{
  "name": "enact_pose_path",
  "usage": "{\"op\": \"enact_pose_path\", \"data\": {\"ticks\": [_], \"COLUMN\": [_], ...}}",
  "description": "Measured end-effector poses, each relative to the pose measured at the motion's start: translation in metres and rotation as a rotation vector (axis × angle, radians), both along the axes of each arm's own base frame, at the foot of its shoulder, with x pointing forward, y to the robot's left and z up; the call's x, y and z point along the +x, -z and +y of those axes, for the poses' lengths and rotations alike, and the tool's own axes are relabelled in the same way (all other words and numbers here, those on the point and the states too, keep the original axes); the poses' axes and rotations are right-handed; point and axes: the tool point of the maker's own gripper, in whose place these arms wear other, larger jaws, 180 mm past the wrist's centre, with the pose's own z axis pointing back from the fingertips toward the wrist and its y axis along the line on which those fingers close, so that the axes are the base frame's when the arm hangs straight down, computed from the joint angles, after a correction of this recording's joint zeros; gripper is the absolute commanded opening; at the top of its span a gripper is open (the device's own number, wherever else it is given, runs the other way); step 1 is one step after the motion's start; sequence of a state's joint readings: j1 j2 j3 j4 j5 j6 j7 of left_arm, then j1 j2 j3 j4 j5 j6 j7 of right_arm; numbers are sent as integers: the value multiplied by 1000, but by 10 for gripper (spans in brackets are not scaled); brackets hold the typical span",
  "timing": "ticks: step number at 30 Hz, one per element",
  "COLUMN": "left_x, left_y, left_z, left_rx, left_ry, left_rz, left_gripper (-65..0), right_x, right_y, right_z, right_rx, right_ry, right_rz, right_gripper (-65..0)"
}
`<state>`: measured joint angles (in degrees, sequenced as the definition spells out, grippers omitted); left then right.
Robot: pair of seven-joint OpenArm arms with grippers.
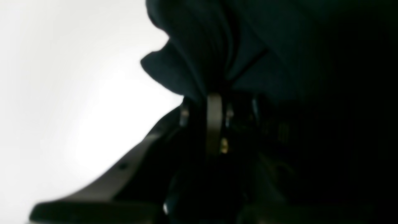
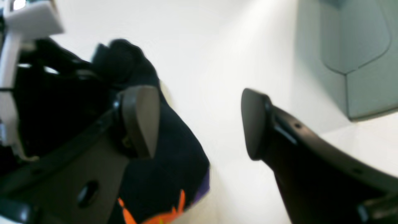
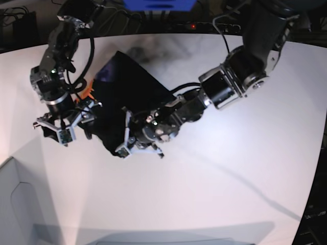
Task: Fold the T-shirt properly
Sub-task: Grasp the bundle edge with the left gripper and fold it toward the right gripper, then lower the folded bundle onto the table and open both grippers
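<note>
Black T-shirt bunched on the white table, one arm pinching it, the other spread wide beside it.

On the left of the overhead view, the right gripper (image 3: 65,124) hangs released, jaws wide apart and empty, at the edge of the T-shirt (image 3: 127,84), which lies crumpled in the middle-left of the table (image 3: 245,168); further right the left gripper (image 3: 134,140) is clenched on a fold of its cloth. The shirt looks light, limp and floppy, likely to sag and slip unless taken at a hem, sleeve edge or shoulder seam. The right wrist view shows the orange print (image 2: 168,214) and the empty gap between the pads; only the left wrist view shows the cloth gathered into closed fingers (image 1: 214,121).
</note>
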<state>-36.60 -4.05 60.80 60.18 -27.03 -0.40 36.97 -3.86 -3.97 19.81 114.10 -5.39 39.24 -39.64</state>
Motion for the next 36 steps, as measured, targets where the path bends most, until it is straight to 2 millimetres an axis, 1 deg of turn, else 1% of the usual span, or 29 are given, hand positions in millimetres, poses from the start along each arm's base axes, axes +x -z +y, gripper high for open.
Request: {"op": "enact_pose_path", "data": {"ticks": [2, 4, 7, 8, 9, 10, 12, 15, 17, 18, 20, 22, 24, 25, 28, 31, 32, 34, 36], "left_x": [-2, -5, -5, -5, -2, 2, 14, 26, 34, 39, 49, 53, 46, 40, 11, -19, -28, -45, -64], "left_y": [-4, -10, -15, -17, -20, -22, -33, -62, -86, -97, -113, -118, -113, -106, -70, -41, -33, -18, -3], "left_z": [-13, -27, -35, -36, -35, -33, -27, -23, -15, -6, 28, 76, 123, 144, 195, 227, 235, 241, 233], "left_rx": [6, -13, -30, -33, -32, -22, 5, -47, -105, -127, -145, -147, -161, -165, -145, -169, -169, -188, -202], "left_ry": [28, 51, 55, 58, 58, 59, 68, 49, 16, -13, -101, -219, -335, -392, -543, -671, -707, -766, -785], "left_rz": [-13, -13, -21, -25, -32, -47, -111, -180, -216, -227, -228, -213, -182, -163, -65, 19, 39, 81, 140], "left_gripper": [-614, -523, -362, -325, -302, -292, -294, -294, -294, -294, -294, -294, -294, -294, -294, -294, -294, -294, -295], "right_x": [-1, -6, -9, -9, -9, -9, -10, -11, -13, -14, -18, -26, -34, -37, -41, -45, -43, -39, -40], "right_y": [-2, 3, 6, 5, 5, 6, 7, 7, 7, 8, 10, 15, 20, 21, 30, 53, 60, 78, 94], "right_z": [-8, -20, -20, -19, -20, -20, -19, -21, -29, -35, -43, -50, -58, -63, -77, -95, -101, -114, -119], "right_rx": [19, -4, -3, 0, 0, 0, 1, 0, 0, -5, -12, -13, -20, -23, -18, 4, 9, 30, 46], "right_ry": [26, 59, 60, 58, 58, 59, 58, 63, 88, 103, 126, 146, 168, 179, 212, 254, 263, 274, 276], "right_rz": [-16, 9, 19, 15, 14, 17, 21, 21, 21, 23, 32, 49, 69, 73, 91, 153, 169, 212, 258], "right_gripper": [-231, -231, -231, -231, -231, -231, -231, -231, -232, -232, -232, -232, -233, -233, -233, -233, -234, -254, -304]}}
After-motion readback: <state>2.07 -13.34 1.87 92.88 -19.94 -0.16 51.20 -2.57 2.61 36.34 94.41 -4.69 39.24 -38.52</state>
